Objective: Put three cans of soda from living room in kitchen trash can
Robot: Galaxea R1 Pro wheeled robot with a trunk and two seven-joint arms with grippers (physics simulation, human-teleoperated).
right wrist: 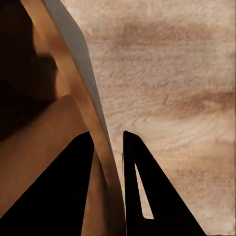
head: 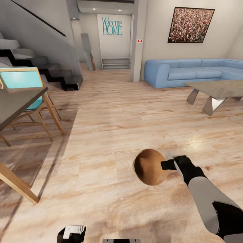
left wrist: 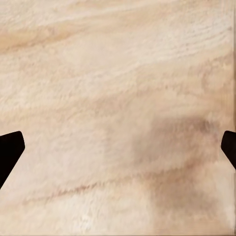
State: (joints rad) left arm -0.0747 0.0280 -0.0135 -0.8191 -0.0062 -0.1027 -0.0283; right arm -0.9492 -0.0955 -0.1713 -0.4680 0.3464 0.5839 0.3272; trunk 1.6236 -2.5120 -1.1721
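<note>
The tash can [head: 149, 167] hangs above the wooden floor, its brown-orange inside facing the head camera. My right gripper [head: 167, 165] is shut on its rim at the right side. In the right wrist view the fingers [right wrist: 73, 187] straddle the grey rim wall [right wrist: 73, 59], one inside the bin [right wrist: 39, 142] and one outside. My left gripper [head: 71, 234] sits at the bottom edge of the head view. In the left wrist view it [left wrist: 120, 147] is open over bare floor, holding nothing. The cans of soda are out of view.
A light-blue corner sofa [head: 189, 71] and a low coffee table [head: 216, 89] stand at the far right. A dark dining table [head: 17, 101] with a teal wooden chair [head: 25, 81] is at the left, and stairs [head: 40, 64] behind it. Open wood floor lies ahead.
</note>
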